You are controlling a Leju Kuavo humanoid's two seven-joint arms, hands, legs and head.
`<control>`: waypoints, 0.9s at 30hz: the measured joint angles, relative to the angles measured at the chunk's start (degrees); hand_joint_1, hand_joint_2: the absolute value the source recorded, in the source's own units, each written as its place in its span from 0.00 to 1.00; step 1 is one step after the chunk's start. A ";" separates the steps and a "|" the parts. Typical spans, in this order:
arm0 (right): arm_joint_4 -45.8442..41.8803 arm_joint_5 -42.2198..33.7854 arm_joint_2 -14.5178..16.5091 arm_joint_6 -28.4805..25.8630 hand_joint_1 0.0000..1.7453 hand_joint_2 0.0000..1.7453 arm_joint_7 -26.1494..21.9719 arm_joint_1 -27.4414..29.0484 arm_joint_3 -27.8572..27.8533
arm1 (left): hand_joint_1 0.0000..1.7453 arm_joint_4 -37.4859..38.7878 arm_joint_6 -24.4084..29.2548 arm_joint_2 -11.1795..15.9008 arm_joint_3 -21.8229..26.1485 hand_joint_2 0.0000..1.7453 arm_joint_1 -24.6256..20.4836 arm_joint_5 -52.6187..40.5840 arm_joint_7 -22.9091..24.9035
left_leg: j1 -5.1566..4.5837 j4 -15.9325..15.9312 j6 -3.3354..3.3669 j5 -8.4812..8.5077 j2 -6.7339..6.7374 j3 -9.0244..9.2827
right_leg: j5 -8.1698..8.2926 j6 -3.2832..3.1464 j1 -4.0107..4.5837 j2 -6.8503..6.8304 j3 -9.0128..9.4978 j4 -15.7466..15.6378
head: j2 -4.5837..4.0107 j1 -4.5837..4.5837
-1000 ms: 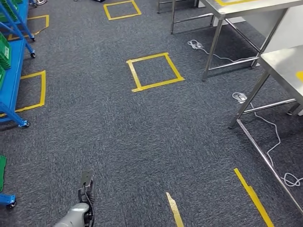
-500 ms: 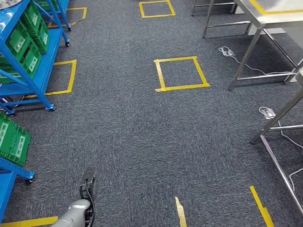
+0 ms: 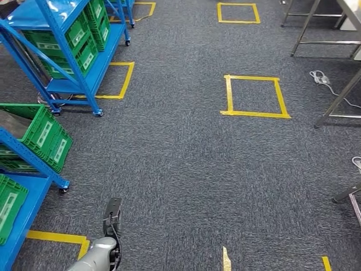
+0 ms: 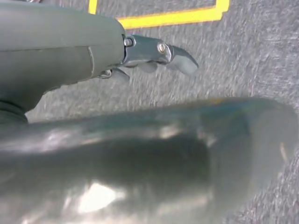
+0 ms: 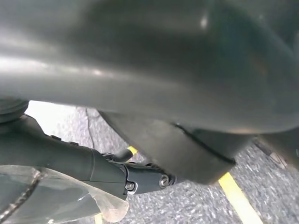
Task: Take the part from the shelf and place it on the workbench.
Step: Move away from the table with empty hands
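Swinging left over the past second, the robot's head camera has carried the blue shelf (image 3: 64,34) from the far edge of the picture well into it, while the steel surfaces (image 3: 332,34) have slid off toward the right edge; the things themselves appear not to have moved, only the viewpoint. Grey carpet (image 3: 179,169) marked with yellow tape squares (image 3: 254,96) lies between robot and rack. Green bins (image 3: 40,135) sit on the shelf's tiers, and the part to be fetched is presumably in 1 of them, though none of the pictures shows it. This looks like the approach stage: nothing is carried, and the turn toward the shelf seems unfinished. Next, the robot probably needs to face the rack squarely and walk up to its front edge before any reach. The left hand (image 4: 155,53) hangs beside the body, fingers extended and apart over the carpet, holding nothing. The right hand (image 5: 141,179) also hangs low; whether its fingers are spread or curled cannot be told.
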 joint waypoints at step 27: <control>-0.06 -3.16 -2.15 -1.34 0.00 0.00 -3.01 1.78 -1.15 | 0.00 -1.32 -9.23 0.26 12.74 0.00 15.05 -22.43 -14.03 | 0.08 -0.63 0.79 -0.88 1.88 1.54 | -1.98 0.54 0.22 -2.69 -2.96 6.31 | 0.00 0.14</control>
